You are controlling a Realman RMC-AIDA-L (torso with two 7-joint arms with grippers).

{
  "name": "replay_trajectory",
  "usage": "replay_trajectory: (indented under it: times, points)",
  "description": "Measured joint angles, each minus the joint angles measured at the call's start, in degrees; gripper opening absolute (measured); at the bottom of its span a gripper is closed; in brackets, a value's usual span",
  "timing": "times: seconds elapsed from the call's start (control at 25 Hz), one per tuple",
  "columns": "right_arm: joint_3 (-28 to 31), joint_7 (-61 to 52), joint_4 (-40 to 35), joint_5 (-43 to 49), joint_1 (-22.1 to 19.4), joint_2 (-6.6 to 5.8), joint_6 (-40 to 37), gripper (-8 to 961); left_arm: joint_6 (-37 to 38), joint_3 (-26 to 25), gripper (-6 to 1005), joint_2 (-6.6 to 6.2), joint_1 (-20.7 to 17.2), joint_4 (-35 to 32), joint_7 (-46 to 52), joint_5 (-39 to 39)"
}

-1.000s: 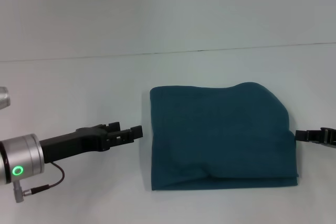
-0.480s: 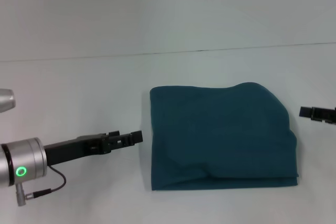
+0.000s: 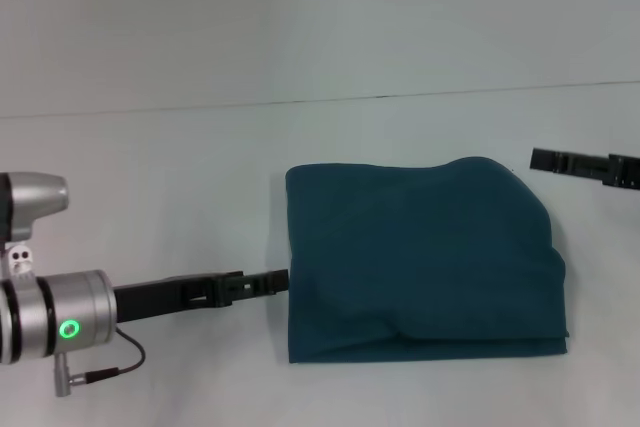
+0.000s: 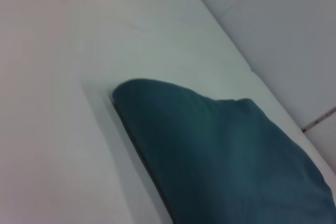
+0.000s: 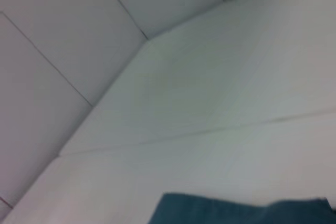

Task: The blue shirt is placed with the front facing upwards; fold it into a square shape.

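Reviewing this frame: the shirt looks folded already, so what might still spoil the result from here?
1. The left gripper sits right at the left edge of the blue shirt; a sideways nudge could drag or unfold that edge.
2. The far right corner bulges and the near edge shows a puffed fold, so the stack may slump out of square.
3. The right gripper hangs beside the far right corner and might snag it, though this seems less likely.
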State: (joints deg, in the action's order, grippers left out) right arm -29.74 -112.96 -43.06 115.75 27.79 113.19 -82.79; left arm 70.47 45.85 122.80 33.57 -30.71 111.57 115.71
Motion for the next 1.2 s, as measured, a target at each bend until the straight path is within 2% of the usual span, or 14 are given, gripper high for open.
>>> replay_trajectory:
  times: [0.2,1.2]
  points:
    - [-0.05,0.38,-0.01,-1.68,0.36,-0.08,-0.06,935,-0.63,0.68,962,0.29,0.77,0.42,-0.01,0.03]
    - [0.03,-0.04,-0.01,-1.85,0.81,-0.37,-0.17,932,-1.87,6.41,962,1.13,3.17,1.28,0.04,-0.29]
